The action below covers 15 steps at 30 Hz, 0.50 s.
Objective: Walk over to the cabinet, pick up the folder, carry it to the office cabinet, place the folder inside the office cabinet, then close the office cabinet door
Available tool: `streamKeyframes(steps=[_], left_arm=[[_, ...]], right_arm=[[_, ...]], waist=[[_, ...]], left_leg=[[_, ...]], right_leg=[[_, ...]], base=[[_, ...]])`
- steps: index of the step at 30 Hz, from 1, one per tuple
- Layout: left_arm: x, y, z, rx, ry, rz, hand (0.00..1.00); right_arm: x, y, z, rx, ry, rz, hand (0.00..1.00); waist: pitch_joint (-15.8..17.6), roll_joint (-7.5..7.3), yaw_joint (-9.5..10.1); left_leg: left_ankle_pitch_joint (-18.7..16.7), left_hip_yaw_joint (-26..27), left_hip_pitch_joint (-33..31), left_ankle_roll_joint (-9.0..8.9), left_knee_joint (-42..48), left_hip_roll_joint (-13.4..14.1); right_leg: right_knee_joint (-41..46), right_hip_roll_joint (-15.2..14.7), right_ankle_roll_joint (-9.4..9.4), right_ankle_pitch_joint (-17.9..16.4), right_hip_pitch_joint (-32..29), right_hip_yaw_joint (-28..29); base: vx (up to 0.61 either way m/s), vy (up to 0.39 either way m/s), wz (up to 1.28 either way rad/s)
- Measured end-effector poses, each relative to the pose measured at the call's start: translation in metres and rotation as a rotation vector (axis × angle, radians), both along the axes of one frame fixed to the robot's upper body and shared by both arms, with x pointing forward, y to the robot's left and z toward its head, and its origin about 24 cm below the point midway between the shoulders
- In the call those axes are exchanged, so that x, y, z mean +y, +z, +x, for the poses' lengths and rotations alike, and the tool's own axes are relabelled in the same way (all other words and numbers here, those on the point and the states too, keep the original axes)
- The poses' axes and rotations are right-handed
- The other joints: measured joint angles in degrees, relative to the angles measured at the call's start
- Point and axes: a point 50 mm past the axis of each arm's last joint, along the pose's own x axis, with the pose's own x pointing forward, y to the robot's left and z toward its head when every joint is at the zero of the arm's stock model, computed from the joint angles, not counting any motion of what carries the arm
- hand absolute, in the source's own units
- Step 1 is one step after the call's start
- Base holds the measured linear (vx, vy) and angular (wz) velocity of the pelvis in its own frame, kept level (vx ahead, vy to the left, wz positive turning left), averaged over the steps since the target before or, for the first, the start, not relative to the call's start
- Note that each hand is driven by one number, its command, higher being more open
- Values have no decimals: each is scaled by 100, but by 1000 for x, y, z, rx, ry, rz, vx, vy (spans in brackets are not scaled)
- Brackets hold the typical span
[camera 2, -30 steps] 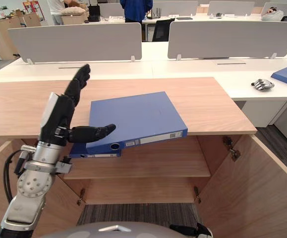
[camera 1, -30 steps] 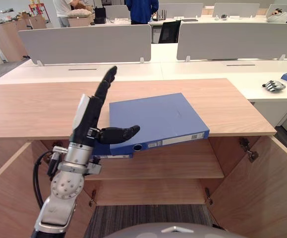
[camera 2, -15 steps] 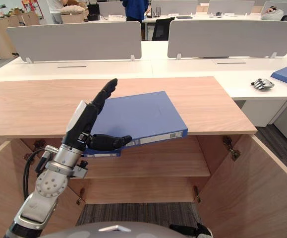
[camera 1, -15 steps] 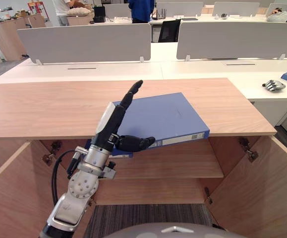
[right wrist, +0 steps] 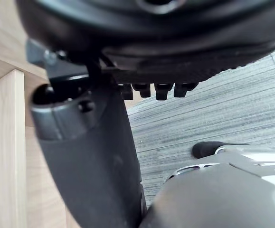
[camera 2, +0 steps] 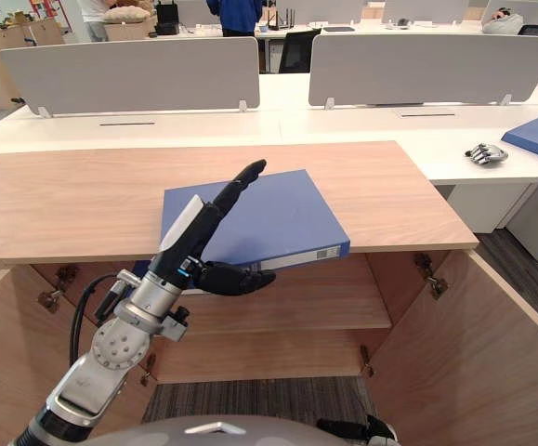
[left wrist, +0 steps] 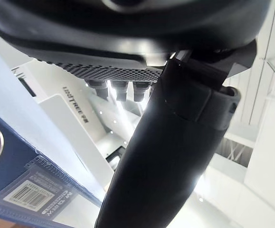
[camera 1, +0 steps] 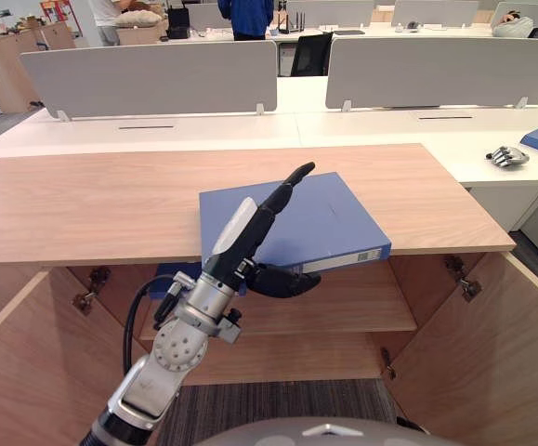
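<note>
Folder [camera 1: 329, 218] lies flat on the cabinet top [camera 1: 83, 200]. Its spine faces the robot, runs left to right and pokes out past the front edge. Cabinet doors below stand open.

Left hand [camera 1: 239, 243] is a little left of the spine's middle. Fingers [camera 1: 282, 190] are straight, angled up and forward over the top face. Thumb [camera 1: 285, 282] is spread wide, just under and in front of the spine. The hand is unclenched and brackets the overhanging edge, with nothing pinched yet. Left wrist view shows the spine label and ring hole beside the thumb, with light showing between them. Contact of fingers with the top face: cannot tell.

Right hand [right wrist: 151, 38] shows in its own wrist view, low by the cabinet side and floor, well away from the folder.

Judgement: the left hand is the nearer one. The folder sits between fingers and thumb, so the grasp turns on closing across the spine's thickness. The grip point is slightly off-centre, so the right end may sag or swing on lift.
</note>
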Motion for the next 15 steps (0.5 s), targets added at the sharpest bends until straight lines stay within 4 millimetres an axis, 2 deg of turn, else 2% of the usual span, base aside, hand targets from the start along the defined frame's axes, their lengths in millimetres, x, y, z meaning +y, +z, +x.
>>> streamKeyframes(steps=[2,6,15], left_arm=[[-1,-2,-1,-12,1,46,100],[-1,-19,-1,2,-1,194,100],[-2,-24,-5,-49,34,287,100]], right_arm=[[0,0,0,-1,0,-1,100],[-1,0,2,1,15,-14,100],[-3,1,5,-5,17,-23,100]], waist=[[0,2,-10],[6,5,-20],[57,24,-31]], left_leg=[[-1,-7,4,1,-4,-4],[1,-35,37,3,-28,-31],[-6,-78,55,51,-124,-155]], right_leg=[[0,1,-3,3,1,-12],[-8,-25,-7,7,7,-41],[-142,-118,39,45,60,-103]], base=[[0,0,0],[0,0,1],[0,0,2]])
